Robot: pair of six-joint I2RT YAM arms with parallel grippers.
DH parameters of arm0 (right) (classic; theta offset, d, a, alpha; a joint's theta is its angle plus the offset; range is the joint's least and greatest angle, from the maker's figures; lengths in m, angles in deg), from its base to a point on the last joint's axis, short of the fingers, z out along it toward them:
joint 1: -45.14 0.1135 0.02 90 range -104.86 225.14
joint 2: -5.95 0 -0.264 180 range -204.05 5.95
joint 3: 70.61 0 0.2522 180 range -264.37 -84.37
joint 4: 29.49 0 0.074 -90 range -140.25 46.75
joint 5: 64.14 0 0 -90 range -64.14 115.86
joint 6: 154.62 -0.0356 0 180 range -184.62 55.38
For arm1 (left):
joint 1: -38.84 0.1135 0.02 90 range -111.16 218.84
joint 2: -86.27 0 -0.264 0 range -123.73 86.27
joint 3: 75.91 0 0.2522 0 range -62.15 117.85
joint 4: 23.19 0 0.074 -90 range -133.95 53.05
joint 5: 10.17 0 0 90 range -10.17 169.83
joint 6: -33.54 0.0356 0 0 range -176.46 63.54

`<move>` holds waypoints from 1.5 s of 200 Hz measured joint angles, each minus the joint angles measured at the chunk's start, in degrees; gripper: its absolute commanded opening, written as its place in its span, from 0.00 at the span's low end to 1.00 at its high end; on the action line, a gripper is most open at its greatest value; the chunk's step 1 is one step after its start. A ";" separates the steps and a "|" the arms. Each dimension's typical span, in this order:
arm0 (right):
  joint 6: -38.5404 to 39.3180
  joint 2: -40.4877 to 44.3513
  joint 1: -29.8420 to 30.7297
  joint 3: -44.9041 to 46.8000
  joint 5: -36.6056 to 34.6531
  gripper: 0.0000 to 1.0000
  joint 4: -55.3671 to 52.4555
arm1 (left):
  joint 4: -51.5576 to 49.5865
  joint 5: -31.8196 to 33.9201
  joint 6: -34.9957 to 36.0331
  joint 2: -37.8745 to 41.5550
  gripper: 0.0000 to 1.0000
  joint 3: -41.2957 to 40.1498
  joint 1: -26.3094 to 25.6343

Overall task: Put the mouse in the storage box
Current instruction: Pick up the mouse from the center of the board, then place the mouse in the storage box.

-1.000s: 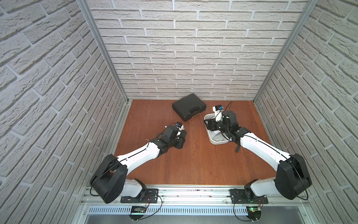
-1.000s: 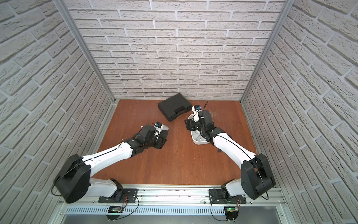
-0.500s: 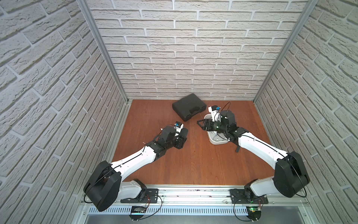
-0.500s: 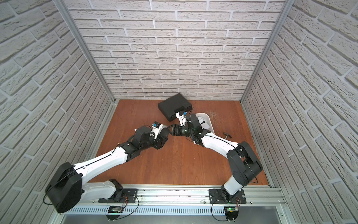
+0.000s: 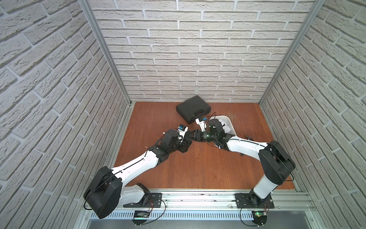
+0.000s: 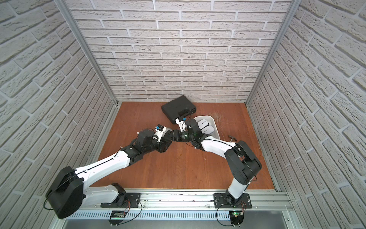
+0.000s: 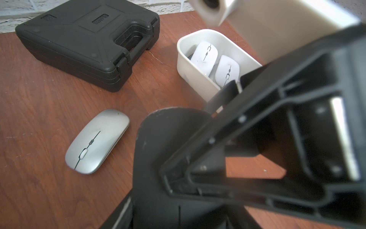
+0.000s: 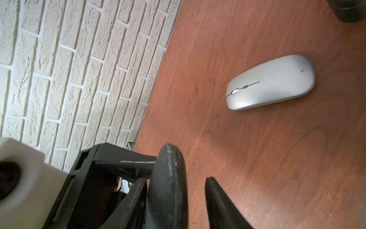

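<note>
Right gripper (image 8: 190, 164), spread and empty, faces the left gripper (image 7: 172, 123), partly open, near the grey mouse (image 8: 271, 83).

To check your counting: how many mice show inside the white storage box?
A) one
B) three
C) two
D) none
C: in the left wrist view two white mice lie side by side in the storage box, the silver mouse outside on the table.
</note>
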 measured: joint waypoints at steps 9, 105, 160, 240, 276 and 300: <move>-1.01 -1.18 0.72 0.00 0.63 0.62 0.94 | 0.24 -0.15 0.00 0.04 0.62 -0.04 0.00; -9.25 -7.02 3.08 -0.83 4.72 0.21 8.74 | 0.72 -0.50 0.11 0.44 0.79 -0.66 0.07; -8.94 -7.28 1.81 -1.22 4.15 0.17 8.98 | 0.66 1.60 -0.26 3.48 0.98 -1.09 0.00; -2.78 6.91 -24.39 6.88 -3.08 0.14 1.36 | -1.33 5.62 -0.44 10.16 0.98 -4.09 1.14; 1.64 12.63 -27.91 9.01 -10.62 0.14 -6.12 | -1.90 5.77 -0.48 9.77 0.98 -4.44 1.97; 2.34 12.57 -27.80 11.21 -11.91 0.13 -7.28 | -1.92 5.73 -0.50 9.03 0.98 -4.44 2.21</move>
